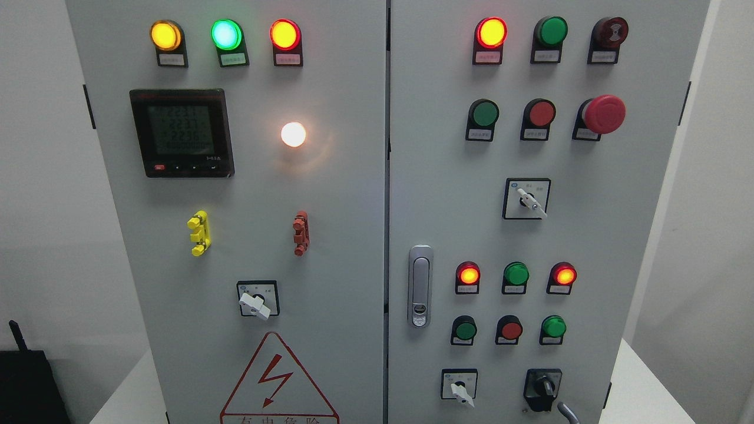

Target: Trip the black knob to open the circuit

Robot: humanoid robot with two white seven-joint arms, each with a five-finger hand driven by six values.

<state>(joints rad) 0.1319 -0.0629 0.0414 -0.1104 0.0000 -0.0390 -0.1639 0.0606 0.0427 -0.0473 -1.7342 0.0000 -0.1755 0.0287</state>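
Only the grey tip of a hand is in shot, at the bottom edge, so can't say what the fingers are doing. Target is the black rotary knob (pixel 543 388) at the bottom right of the grey metal cabinet (pixel 347 235). Looks like stiff, hard plastic with a raised centre bar, so I'd pinch that bar and twist. One black knob, three white-handled selector switches (pixel 254 304) around it.

Lightning-bolt warning sign (pixel 278 383) on cabinet door (pixel 330 247)
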